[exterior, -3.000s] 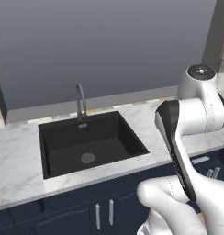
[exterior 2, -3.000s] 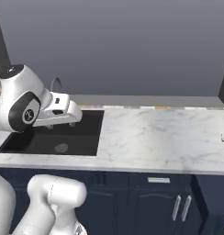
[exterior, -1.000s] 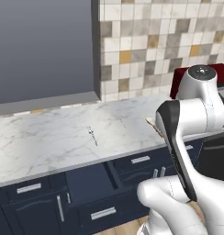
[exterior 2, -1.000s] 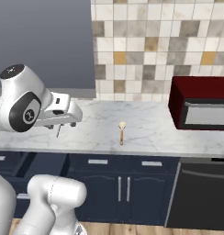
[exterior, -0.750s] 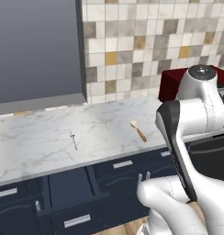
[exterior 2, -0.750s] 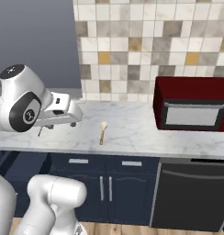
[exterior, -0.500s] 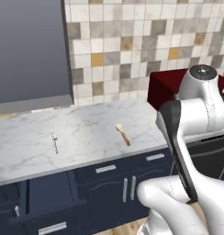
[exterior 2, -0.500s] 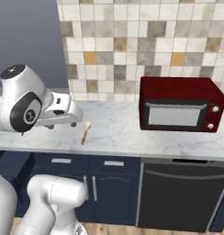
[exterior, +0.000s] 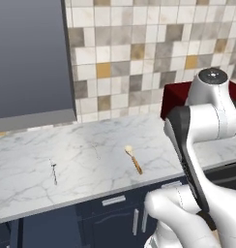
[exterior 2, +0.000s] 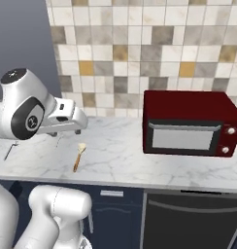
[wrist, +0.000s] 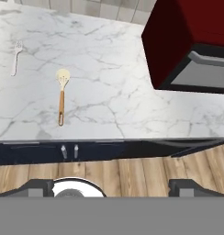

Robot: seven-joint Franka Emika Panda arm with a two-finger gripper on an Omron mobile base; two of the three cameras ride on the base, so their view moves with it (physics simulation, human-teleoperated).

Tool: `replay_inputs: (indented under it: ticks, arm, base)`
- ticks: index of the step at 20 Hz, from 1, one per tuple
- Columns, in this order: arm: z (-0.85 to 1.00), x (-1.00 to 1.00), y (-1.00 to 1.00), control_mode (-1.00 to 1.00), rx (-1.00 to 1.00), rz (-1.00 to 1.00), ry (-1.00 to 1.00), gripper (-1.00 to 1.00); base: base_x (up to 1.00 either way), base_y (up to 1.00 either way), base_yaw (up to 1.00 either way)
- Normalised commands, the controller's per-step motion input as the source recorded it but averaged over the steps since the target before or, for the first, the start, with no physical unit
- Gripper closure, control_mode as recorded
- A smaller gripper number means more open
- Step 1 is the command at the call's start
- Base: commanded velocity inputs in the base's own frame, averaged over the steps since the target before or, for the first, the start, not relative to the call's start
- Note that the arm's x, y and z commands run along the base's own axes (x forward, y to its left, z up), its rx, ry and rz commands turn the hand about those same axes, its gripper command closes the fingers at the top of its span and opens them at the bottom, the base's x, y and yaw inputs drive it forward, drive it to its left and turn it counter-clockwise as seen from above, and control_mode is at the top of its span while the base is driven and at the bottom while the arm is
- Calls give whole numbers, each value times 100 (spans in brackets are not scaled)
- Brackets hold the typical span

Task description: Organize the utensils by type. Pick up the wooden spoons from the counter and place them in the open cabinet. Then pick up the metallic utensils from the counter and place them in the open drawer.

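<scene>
Claw (wrist: pixel 111 188) tips barely visible, wooden spoon (wrist: pixel 62 96) clear, fork (wrist: pixel 15 57) faint

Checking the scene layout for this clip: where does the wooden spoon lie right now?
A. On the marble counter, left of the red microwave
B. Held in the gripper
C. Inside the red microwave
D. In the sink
A: the wooden spoon lies flat on the white marble counter, apart from and to the left of the red microwave, with a metal fork farther left.
</scene>
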Motion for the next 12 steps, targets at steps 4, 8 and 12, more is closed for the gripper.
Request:
replay_inputs:
  ticks: [4, 8, 12]
  arm:
    - [0, 0, 0, 100, 0, 0, 0, -100]
    - [0, 0, 0, 100, 0, 0, 0, -100]
    - [0, 0, 0, 100, 0, 0, 0, -100]
  base:
    - [12, 0, 0]
    - [0, 0, 0]
    - [0, 0, 0]
